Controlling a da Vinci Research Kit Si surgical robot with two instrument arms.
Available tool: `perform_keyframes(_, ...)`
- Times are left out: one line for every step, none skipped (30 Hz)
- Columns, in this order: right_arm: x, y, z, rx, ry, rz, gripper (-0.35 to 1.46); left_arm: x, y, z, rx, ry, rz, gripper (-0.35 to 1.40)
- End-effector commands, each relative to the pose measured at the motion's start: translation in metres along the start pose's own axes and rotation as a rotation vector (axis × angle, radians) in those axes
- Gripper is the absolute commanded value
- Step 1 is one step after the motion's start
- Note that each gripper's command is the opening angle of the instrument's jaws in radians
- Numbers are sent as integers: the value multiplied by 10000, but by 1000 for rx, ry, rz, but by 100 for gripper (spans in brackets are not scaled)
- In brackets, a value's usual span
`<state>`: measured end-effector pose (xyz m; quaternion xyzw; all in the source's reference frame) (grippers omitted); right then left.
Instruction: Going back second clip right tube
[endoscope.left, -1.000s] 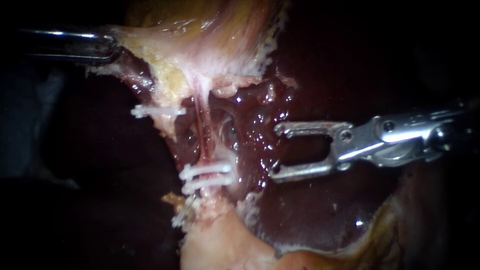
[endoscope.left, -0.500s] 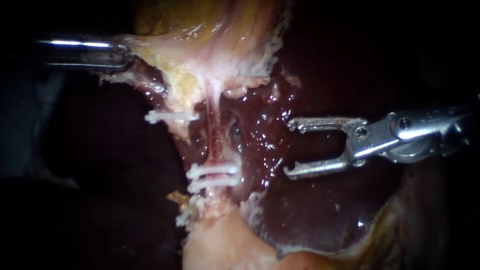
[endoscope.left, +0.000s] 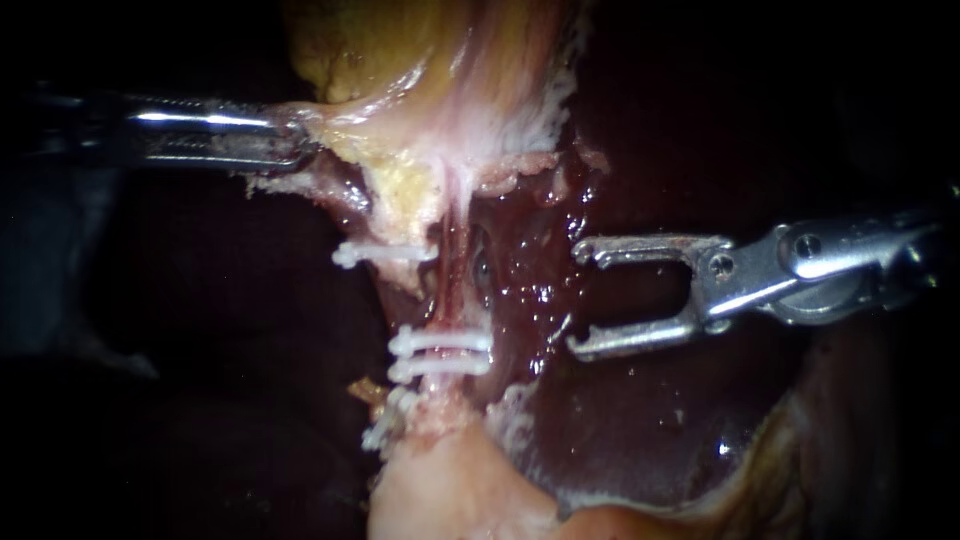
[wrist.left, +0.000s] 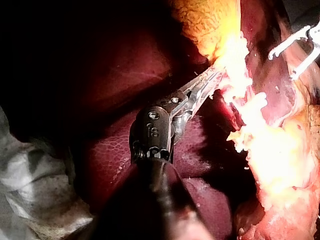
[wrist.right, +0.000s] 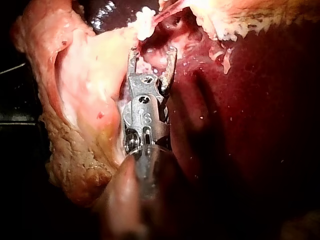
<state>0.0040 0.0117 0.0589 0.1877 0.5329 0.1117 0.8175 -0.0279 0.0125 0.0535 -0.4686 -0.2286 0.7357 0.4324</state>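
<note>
A thin reddish tube (endoscope.left: 452, 275) runs down from the pale gallbladder tissue (endoscope.left: 440, 90). Two white clips (endoscope.left: 441, 354) sit across its lower end. One clip (endoscope.left: 385, 253) lies higher to the left, and another (endoscope.left: 385, 425) lower. My right instrument (endoscope.left: 578, 298) stands to the right of the tube over the liver, jaws open and empty, apart from the clips. Its wrist view shows the same open jaws (wrist.right: 152, 50) before pale tissue. My left instrument (endoscope.left: 295, 145) is shut on the gallbladder's edge, holding it taut; its jaws (wrist.left: 212, 80) bite pale tissue.
Dark red wet liver (endoscope.left: 640, 420) fills the lower right under my right instrument. Pale fatty tissue (endoscope.left: 450, 490) bulges below the clips. Yellowish tissue lies beside my right instrument's shaft. Two clips (wrist.left: 300, 45) show beyond my left instrument.
My left instrument has moved to the right with the gripped tissue, carrying the tube and clips rightward. My right instrument backed off to the right with open jaws, then held still.
</note>
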Motion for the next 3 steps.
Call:
perform_keyframes(0,0,0,4,1,0,50,0,0,0,0,0,0,-35)
perform_keyframes(0,0,0,4,1,0,50,0,0,-1,-1,0,0,-35)
perform_keyframes(0,0,0,7,1,0,50,0,0,-1,-1,0,0,-35)
